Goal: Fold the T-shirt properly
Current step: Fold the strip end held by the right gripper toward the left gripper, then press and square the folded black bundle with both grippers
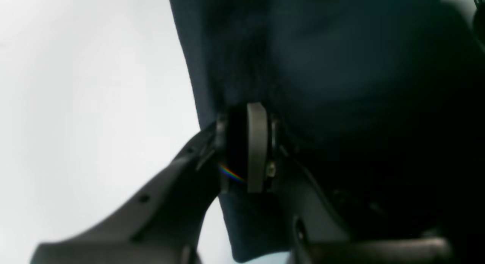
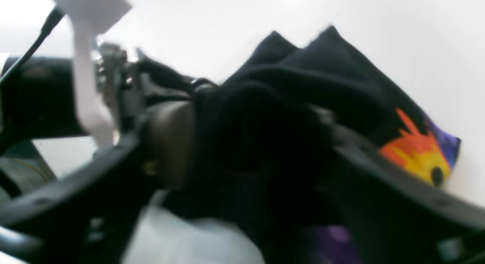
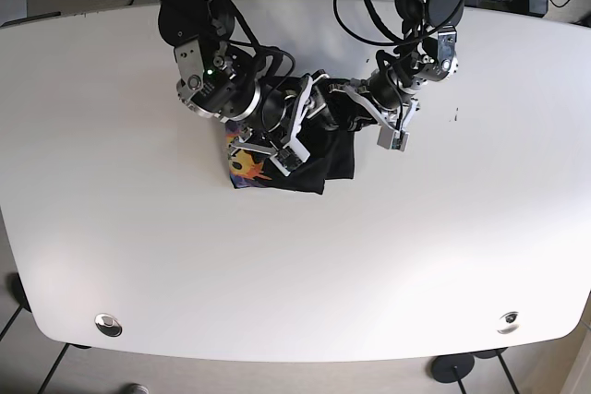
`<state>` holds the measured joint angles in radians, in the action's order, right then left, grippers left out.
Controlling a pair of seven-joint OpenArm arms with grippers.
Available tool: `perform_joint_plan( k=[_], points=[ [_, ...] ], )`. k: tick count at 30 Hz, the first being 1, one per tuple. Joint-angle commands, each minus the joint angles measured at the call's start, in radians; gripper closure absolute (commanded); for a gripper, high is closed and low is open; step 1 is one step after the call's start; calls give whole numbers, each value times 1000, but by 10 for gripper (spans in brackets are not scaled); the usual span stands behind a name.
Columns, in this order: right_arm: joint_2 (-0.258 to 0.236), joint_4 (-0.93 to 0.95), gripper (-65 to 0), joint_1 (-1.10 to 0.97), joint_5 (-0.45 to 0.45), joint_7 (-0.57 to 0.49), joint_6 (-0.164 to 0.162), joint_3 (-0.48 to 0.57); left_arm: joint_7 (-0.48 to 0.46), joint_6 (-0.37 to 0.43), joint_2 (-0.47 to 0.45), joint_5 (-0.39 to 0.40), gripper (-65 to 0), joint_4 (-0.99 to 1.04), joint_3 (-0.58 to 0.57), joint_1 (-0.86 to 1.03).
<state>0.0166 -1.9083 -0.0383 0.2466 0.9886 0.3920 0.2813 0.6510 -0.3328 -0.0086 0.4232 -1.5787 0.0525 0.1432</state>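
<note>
1. From my remote station I see the dark T-shirt [image 3: 309, 159] bunched into a compact heap at the upper middle of the white bench [image 3: 295, 265], both arms crowded over it.
2. My left gripper [image 1: 244, 148] is pinched tight on a dark fold of the shirt; in the left wrist view the cloth runs up between its grey pad and the opposite finger, with bare bench to one side.
3. My right gripper [image 2: 250, 142] is letting go of the same fabric, its jaws opening with the cloth still between them, though that view is blurred.
4. The shirt's orange, yellow and purple print [image 2: 420, 152] faces outward at the heap's edge, lying against the bench.
5. In the base view the two grippers sit near each other above the heap, cables looping behind them.
</note>
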Motion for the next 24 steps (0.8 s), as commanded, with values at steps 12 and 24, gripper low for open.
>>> perform_joint_plan(
  k=[12,24],
  points=[
    [-39,-40,-499,-53,256,-26,9,-208,-15,-9,-227,282,-47,-245,508,115],
    [128,408,-249,236,271,-83,0,-89,-15,-101,-250,274,-49,-254,551,227]
  ],
)
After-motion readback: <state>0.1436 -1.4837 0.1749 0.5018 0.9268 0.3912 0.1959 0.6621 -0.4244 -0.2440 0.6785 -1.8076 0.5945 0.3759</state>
